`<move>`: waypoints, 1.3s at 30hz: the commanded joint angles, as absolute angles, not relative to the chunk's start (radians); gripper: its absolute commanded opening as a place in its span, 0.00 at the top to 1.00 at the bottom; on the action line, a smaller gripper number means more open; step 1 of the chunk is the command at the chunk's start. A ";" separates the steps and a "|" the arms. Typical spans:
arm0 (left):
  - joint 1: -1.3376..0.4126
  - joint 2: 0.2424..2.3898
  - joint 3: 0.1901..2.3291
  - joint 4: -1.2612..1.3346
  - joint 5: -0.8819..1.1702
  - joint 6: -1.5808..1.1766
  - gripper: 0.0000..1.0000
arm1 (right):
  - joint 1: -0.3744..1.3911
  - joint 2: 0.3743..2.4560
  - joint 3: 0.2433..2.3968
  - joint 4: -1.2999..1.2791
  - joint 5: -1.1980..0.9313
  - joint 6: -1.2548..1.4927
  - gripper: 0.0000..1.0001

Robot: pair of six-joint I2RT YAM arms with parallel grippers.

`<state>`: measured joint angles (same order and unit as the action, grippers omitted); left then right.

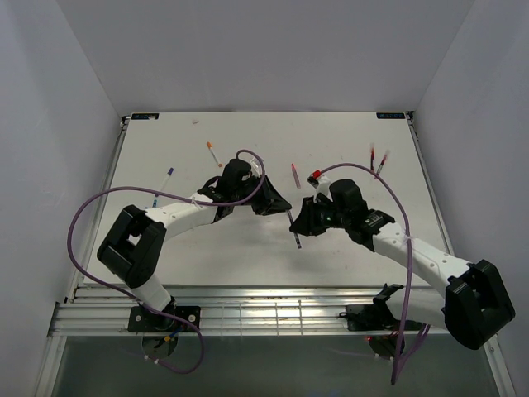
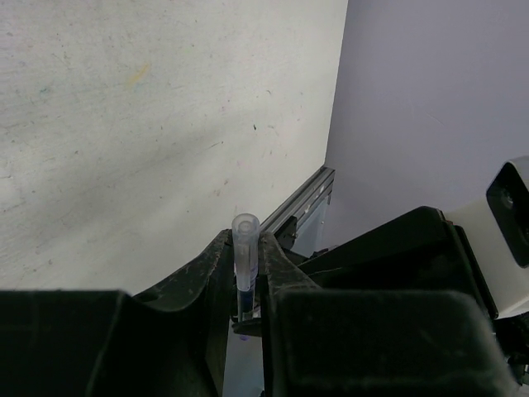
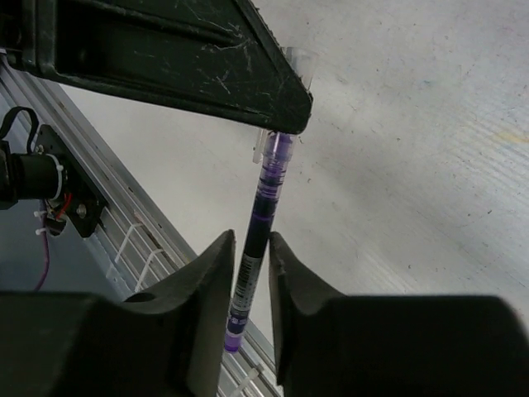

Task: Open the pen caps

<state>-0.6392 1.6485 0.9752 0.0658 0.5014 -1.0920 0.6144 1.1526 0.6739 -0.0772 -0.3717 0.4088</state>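
A purple pen [image 1: 295, 231] hangs above the table [image 1: 248, 256] between the two grippers. My left gripper [image 1: 281, 208] is shut on its clear pen cap [image 2: 245, 236], which stands pinched between the two black fingertips in the left wrist view. In the right wrist view the purple barrel [image 3: 263, 203] runs down from that cap [image 3: 263, 147] under the left finger [image 3: 207, 66]. It passes between the fingers of my right gripper [image 3: 250, 248], which stand slightly apart from it, open. My right gripper [image 1: 301, 225] sits just right of the pen.
Other pens lie on the table: an orange-tipped one [image 1: 213, 153], a blue-tipped one [image 1: 168, 175], a red one [image 1: 295, 175] and two at the back right [image 1: 378, 159]. A red part sits on the right gripper. An aluminium rail [image 1: 248, 314] borders the near edge.
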 commanded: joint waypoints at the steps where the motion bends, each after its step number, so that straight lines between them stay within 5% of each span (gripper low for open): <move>1: -0.644 1.623 1.008 0.041 0.503 -1.086 1.00 | 0.621 1.164 0.715 -0.040 -0.376 0.396 0.75; 3: -0.644 1.626 1.022 0.037 0.505 -1.091 1.00 | 0.623 1.169 0.706 -0.047 -0.364 0.394 0.92; 7: -0.637 1.652 1.084 -0.036 0.483 -1.086 1.00 | 0.664 1.189 0.722 -0.116 -0.272 0.350 0.92; 11: -0.594 1.695 1.201 -0.182 0.433 -1.063 1.00 | 0.839 1.204 0.779 -0.314 0.230 0.321 0.92; 17: -0.471 1.784 1.342 -0.275 0.480 -1.042 1.00 | 1.025 1.215 0.788 -0.498 0.697 0.426 0.92; 22: -0.417 1.741 1.289 -0.238 0.508 -1.017 1.00 | 1.016 1.167 0.769 -0.439 0.637 0.374 0.92; 29: -0.417 1.697 1.171 -0.222 0.541 -0.910 1.00 | 0.798 1.203 0.782 -0.275 0.230 0.313 0.92; 39: -0.524 1.770 1.140 -0.343 0.405 -0.769 1.00 | 0.609 1.502 0.976 -0.246 0.038 0.203 0.92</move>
